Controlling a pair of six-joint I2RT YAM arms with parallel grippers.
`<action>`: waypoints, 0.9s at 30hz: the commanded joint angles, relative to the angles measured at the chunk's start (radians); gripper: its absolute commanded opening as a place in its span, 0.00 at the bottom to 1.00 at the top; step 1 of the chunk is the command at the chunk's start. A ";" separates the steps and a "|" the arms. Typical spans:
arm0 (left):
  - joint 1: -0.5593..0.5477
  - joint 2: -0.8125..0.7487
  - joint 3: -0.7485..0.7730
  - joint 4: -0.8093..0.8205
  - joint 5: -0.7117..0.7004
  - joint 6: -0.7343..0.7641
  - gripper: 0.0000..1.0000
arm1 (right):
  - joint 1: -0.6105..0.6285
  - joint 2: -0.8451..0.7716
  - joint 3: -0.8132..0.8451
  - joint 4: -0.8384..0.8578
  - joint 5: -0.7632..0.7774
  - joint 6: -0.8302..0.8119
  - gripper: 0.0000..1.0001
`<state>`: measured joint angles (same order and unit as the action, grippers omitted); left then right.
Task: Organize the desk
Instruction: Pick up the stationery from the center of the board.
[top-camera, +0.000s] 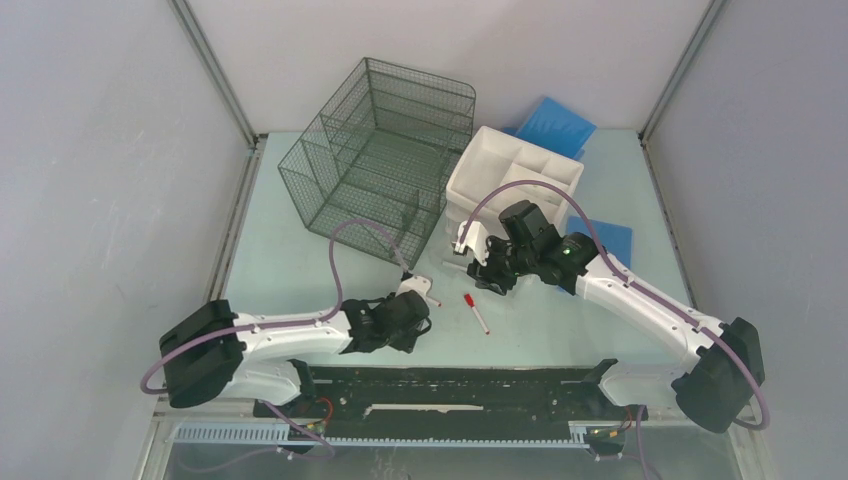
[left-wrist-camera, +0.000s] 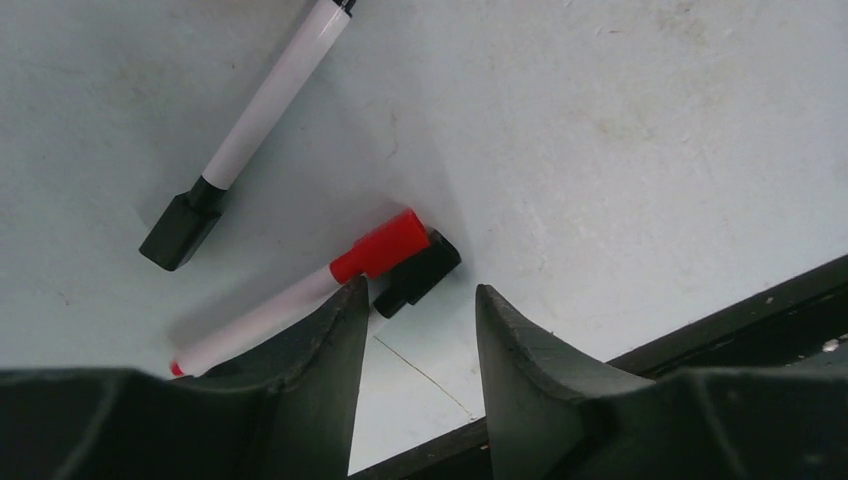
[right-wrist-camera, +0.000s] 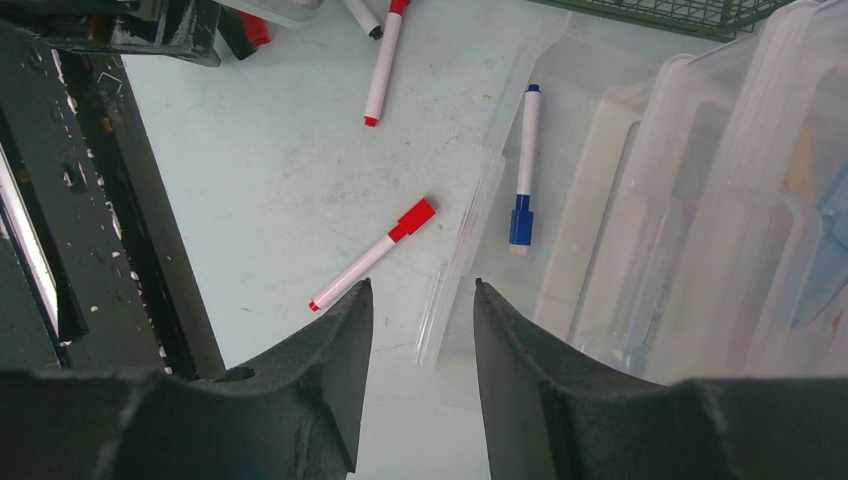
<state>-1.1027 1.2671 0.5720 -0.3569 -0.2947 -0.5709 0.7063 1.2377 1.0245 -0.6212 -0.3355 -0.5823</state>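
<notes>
Two arms, top view: left gripper (top-camera: 418, 288) low over the desk (top-camera: 290, 250) near its black front rail (top-camera: 460, 385); right gripper (top-camera: 485, 268) at the near corner of the white drawer unit (top-camera: 515, 172).
Desk, where: under everything, running back to the wire-mesh organizer (top-camera: 380, 150).
Desk, look: pale mint green, flat, matte.
Left wrist view: jaws stand apart, nothing pinched! A red-capped marker (left-wrist-camera: 380, 245) runs under one finger, with a black-ended marker (left-wrist-camera: 270, 110) beyond.
Desk up close: faint scuffs and specks.
Right wrist view: jaws spread, with the lip of the clear drawer (right-wrist-camera: 468, 235) lined up in the gap; touching or not, I cannot tell. A blue marker (right-wrist-camera: 523, 165) lies inside it and a loose red marker (right-wrist-camera: 370, 258) just beside.
Handling: rigid, heavy and fixed, I judge, so no lifting it. On that smooth top, round markers will likely roll or skid. Grip the markers mid-barrel, never the desk.
</notes>
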 joint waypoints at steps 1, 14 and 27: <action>0.004 0.040 0.042 -0.035 -0.032 0.018 0.47 | -0.005 -0.018 0.038 -0.008 -0.014 -0.015 0.49; 0.002 0.075 0.061 -0.011 0.071 0.053 0.15 | -0.004 -0.018 0.038 -0.011 -0.018 -0.018 0.49; 0.001 -0.065 0.058 0.183 0.118 0.047 0.00 | -0.015 -0.045 0.063 -0.048 -0.124 -0.001 0.52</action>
<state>-1.1027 1.2800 0.6121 -0.3119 -0.2028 -0.5308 0.7036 1.2358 1.0363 -0.6559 -0.3969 -0.5858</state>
